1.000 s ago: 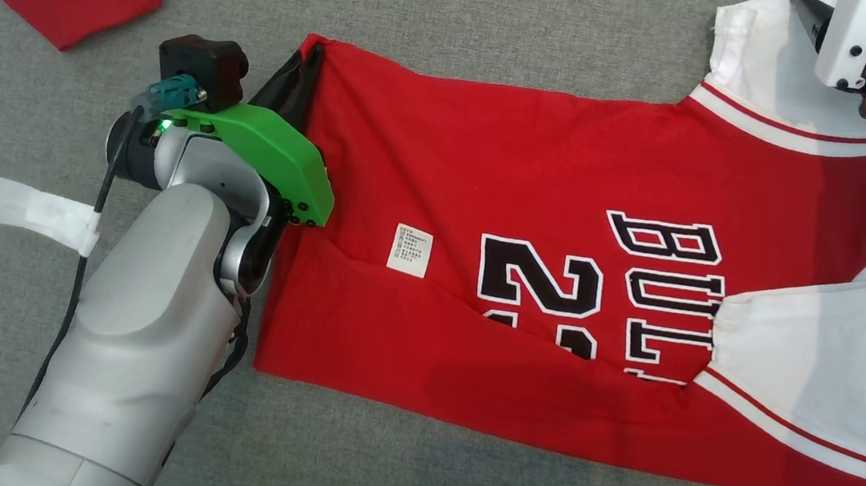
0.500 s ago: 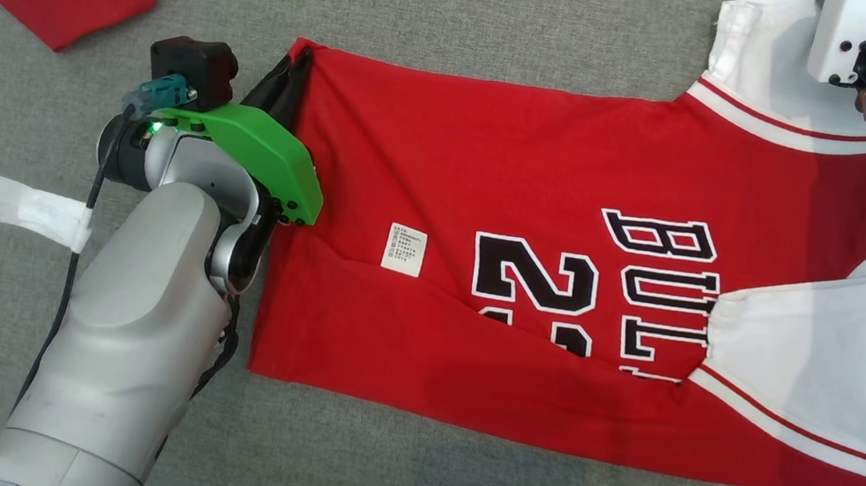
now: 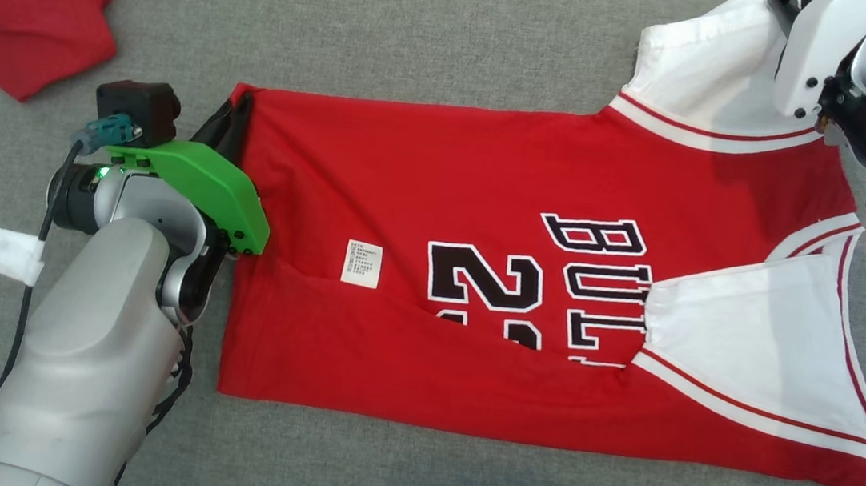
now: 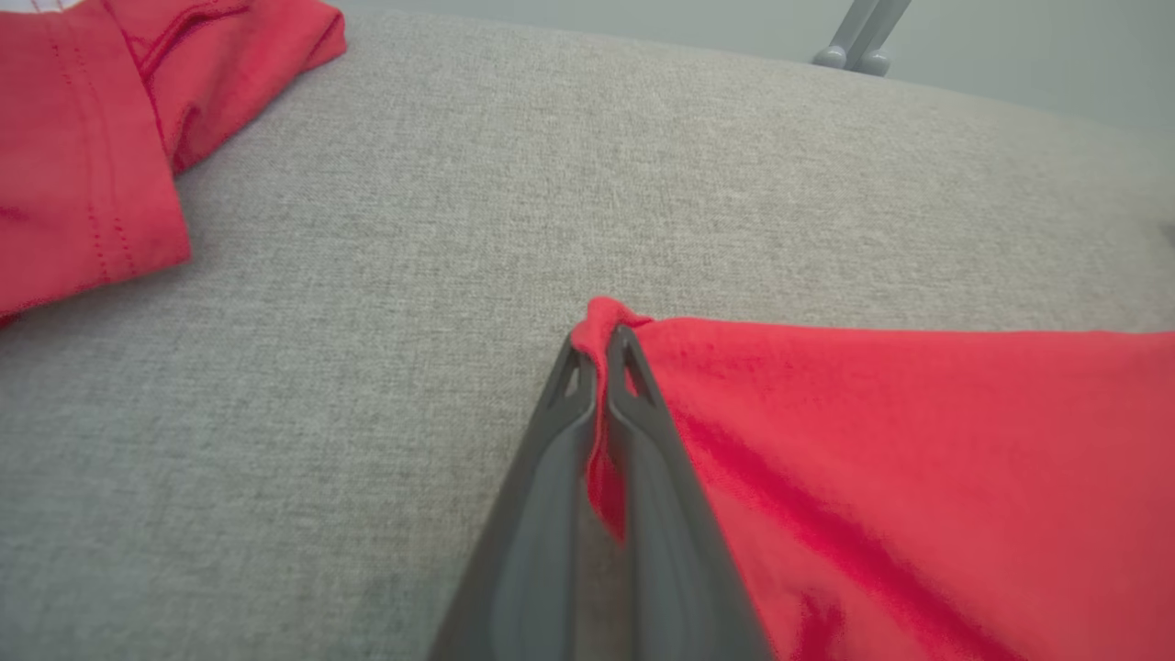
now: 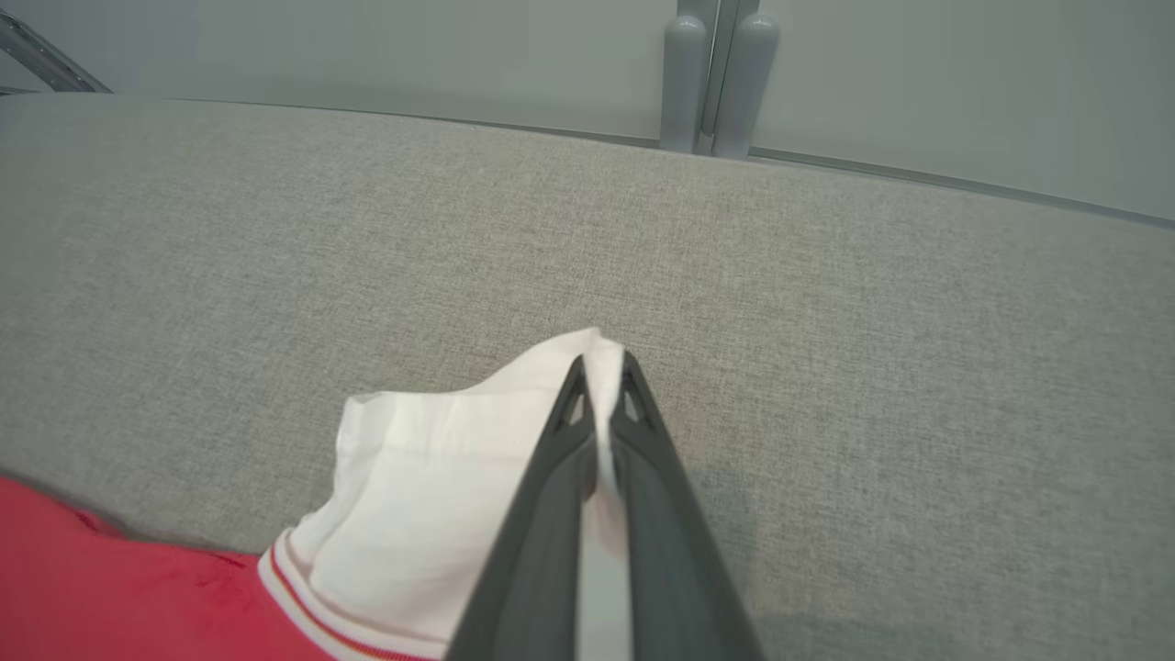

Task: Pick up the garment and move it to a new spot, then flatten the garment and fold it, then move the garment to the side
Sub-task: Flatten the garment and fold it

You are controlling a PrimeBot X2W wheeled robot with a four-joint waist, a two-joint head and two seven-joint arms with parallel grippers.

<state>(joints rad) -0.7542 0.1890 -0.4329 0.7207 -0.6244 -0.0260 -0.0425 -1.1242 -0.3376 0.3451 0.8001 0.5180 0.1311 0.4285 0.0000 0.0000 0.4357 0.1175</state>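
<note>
On the grey surface (image 3: 424,25) I see the red jersey (image 3: 440,171) partly folded over, my left gripper (image 4: 603,341) low, pinching its hem corner (image 4: 595,317), my right gripper (image 5: 601,365), open a second ago, now clamped on its white sleeve (image 5: 413,459).

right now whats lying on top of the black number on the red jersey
A folded-over red flap of the jersey covers the number along its near side. The white sleeve overlaps the lettering beside it. The second digit and the last letters are mostly hidden.
</note>
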